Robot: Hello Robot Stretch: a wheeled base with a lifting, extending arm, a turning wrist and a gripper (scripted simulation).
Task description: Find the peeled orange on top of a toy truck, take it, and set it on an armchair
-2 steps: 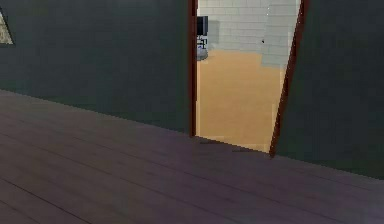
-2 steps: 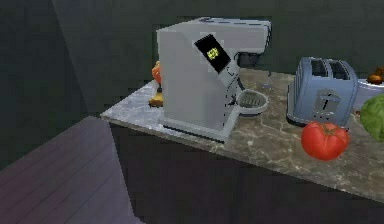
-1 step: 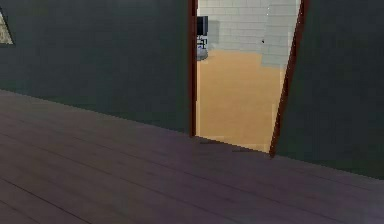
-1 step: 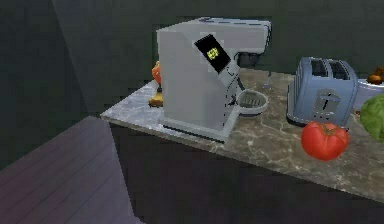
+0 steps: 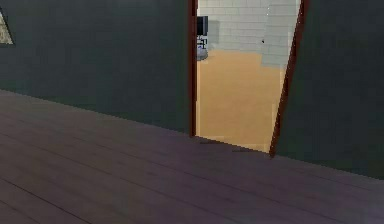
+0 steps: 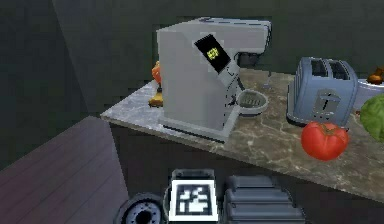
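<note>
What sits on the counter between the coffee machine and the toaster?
In the arm side view, nothing lies between the coffee machine and the toaster, on the counter.

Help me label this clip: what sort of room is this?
Probably a kitchen: a coffee machine, a toaster and a tomato stand on a stone counter.

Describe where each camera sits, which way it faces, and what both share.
Forward view: on the robot, facing ahead and down at a dark wall and doorway; nothing of its body.
Arm side view: on the robot's body, facing sideways at a counter with coffee machine and toaster; arm's end at bottom.
Both share the plank floor.
</note>
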